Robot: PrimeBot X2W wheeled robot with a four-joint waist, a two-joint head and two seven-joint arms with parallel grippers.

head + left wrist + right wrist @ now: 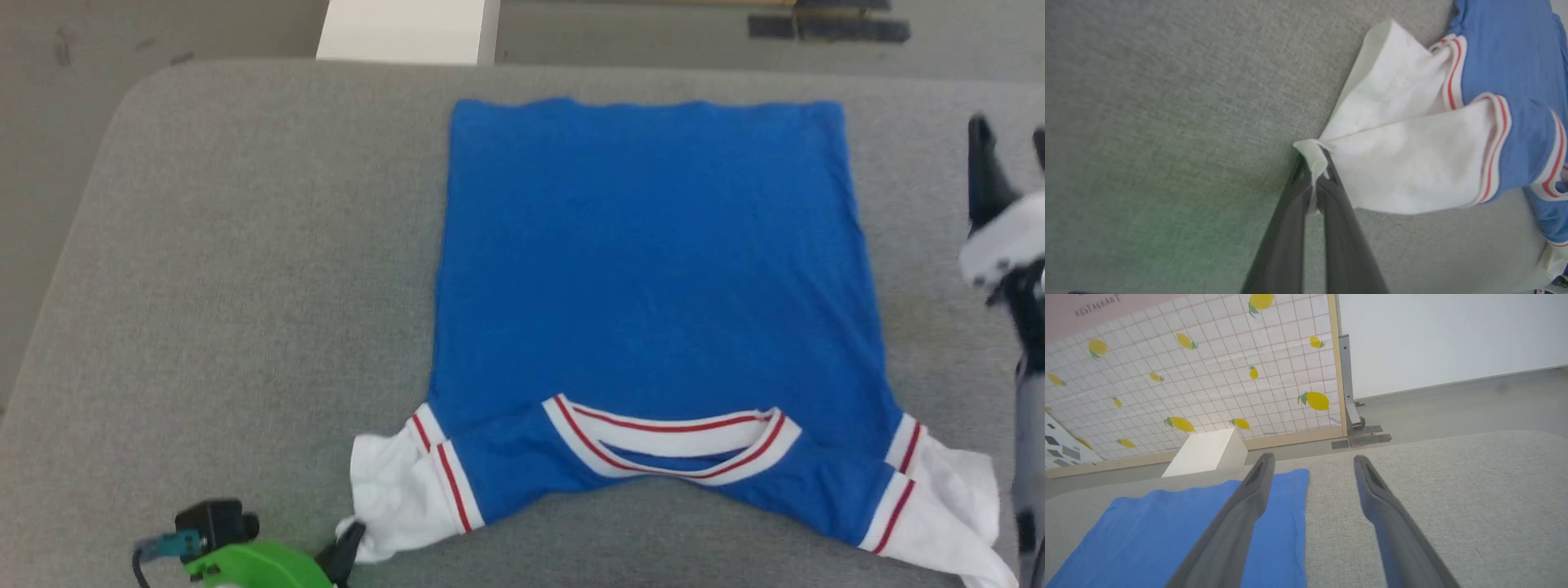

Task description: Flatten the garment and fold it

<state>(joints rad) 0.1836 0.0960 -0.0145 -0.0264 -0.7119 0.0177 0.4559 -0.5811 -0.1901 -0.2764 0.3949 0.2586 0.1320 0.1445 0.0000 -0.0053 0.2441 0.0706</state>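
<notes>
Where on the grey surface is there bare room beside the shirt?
Widest: the grey surface left of the garment. A narrower strip between its right edge and the right gripper. Crowded front-left, where the left gripper pinches the white sleeve.

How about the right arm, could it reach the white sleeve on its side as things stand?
Probably yes: the right tool is open and empty beside the garment, and that white sleeve lies uncovered, with nothing between them.

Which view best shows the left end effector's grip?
Left wrist view: the left end effector pinches the white sleeve by its edge, close up. Head view shows that pinch small, low; right wrist view shows the blue hem.
</notes>
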